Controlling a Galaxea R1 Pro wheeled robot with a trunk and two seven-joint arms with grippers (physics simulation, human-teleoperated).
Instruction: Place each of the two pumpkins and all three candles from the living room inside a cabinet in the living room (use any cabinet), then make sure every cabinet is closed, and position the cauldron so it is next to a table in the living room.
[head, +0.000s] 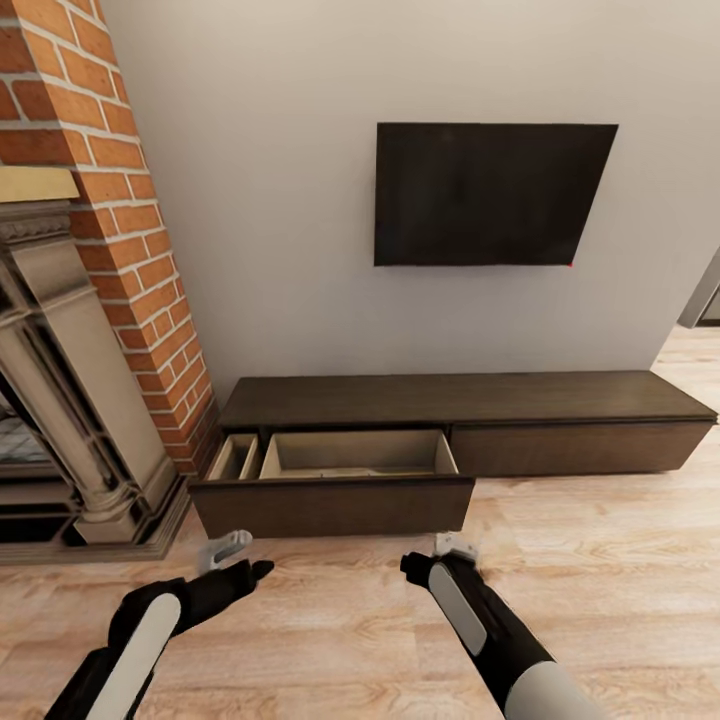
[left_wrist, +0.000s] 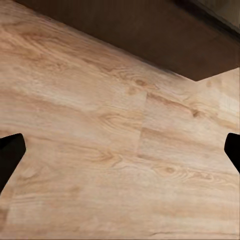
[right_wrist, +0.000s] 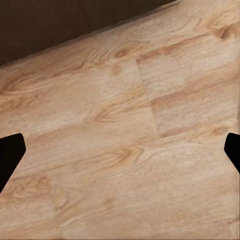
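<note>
- The room has a light wood plank floor (head: 600, 560) and a plain pale wall (head: 300, 200), with a dark flat screen (head: 490, 193) fixed to the wall above the low furniture.
- At the far left stands a red-brick fireplace (head: 120, 230) with a carved beige surround (head: 70, 400), its base just beside the left end of the cabinet.
- The cabinet (head: 470, 400) is a long, low dark-brown unit set against the wall. Its left drawer (head: 335, 480) is pulled out over the floor, showing pale beige insides split into a narrow compartment at the left and a wide one at the right; what lies on the bottom is too faint to tell. The right drawer front (head: 580, 447) is flush and closed.
- The left gripper (left_wrist: 120, 150) hangs over bare floor just before the open drawer front, its fingers spread wide and holding nothing; the dark drawer face shows in the left wrist view.
- The right gripper (right_wrist: 120, 150) also hangs over bare planks near the drawer's right corner, fingers spread apart and empty.
</note>
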